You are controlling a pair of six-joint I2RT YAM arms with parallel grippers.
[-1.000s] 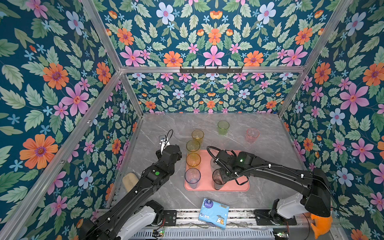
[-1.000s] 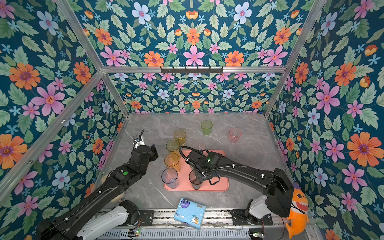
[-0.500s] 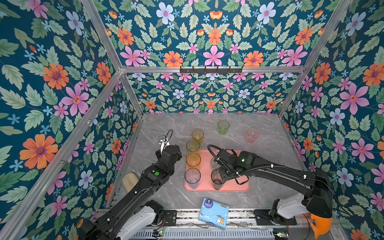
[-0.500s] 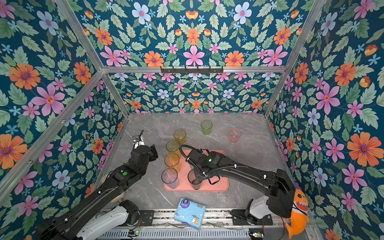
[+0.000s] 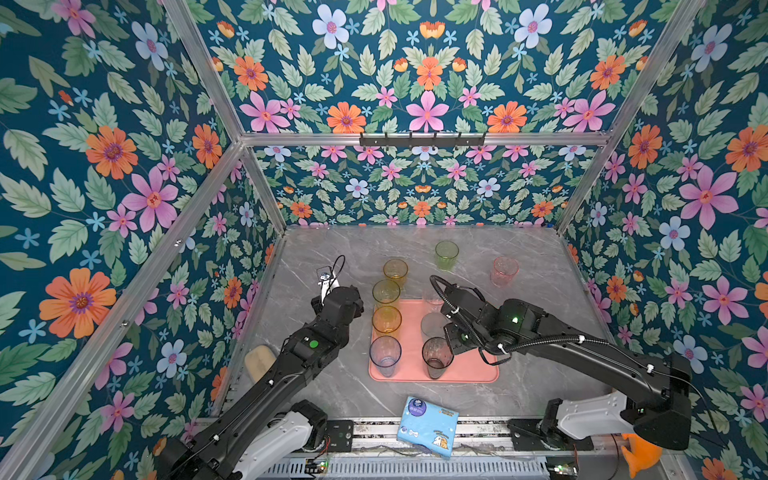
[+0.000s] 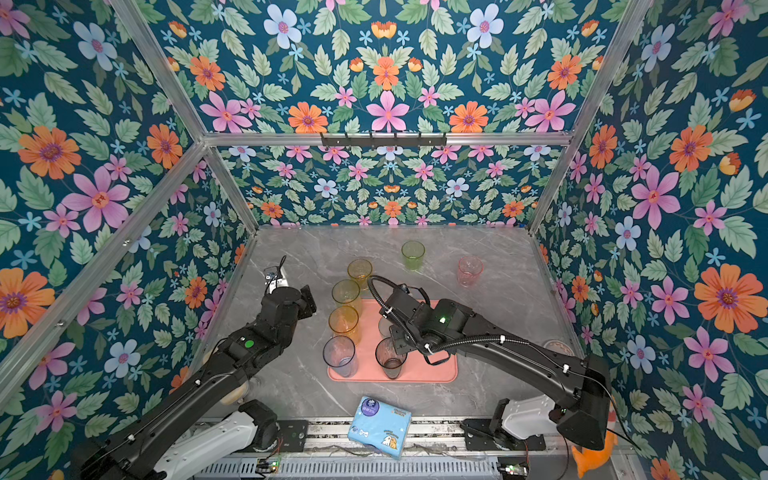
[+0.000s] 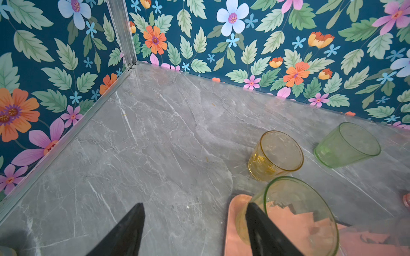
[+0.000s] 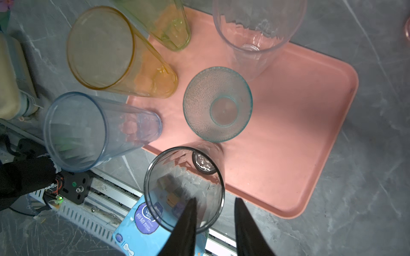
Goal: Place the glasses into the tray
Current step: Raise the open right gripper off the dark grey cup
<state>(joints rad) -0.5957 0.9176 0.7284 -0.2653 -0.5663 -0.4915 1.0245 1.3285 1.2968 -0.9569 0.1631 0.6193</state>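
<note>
Right jaws: parted on either side of the dark glass (image 8: 184,190) rim, one finger inside and one outside, neither pressing the wall. A second earlier they sat tighter. The dark glass stands upright at the near edge of the tray (image 8: 299,133), the same spot as before.

Left jaws: spread wide and empty, low over the bench (image 7: 155,144) beside the tray's corner, unmoved.

Also on the tray: blue-grey glass (image 8: 75,130), amber glass (image 8: 99,46), yellow-green glass (image 7: 299,217), teal glass (image 8: 217,104), clear glass (image 8: 255,22).

On the bench beyond the tray: short amber glass (image 7: 275,153), green glass (image 7: 346,144), pink glass (image 5: 504,271).

Tissue packet (image 8: 142,230) at the bench's front edge: purple badge reads "Vinda" with Chinese characters. Smaller print is illegible.
</note>
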